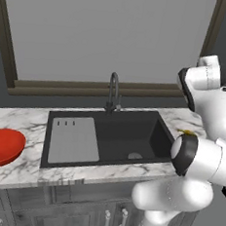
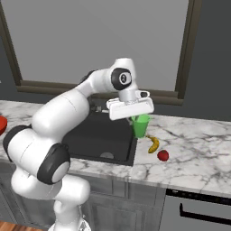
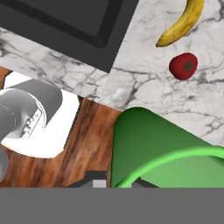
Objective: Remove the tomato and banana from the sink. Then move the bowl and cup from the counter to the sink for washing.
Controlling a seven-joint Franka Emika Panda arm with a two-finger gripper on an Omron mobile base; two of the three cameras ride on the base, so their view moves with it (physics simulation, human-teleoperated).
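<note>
Right base view, cup (image 2: pixel 140 125) lifted, sink (image 2: pixel 101 135) empty

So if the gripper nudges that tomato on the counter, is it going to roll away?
Probably. The tomato is a small glossy ball on flat marble counter, so a push would likely send it rolling. The banana beside it might stop it on that side.
</note>
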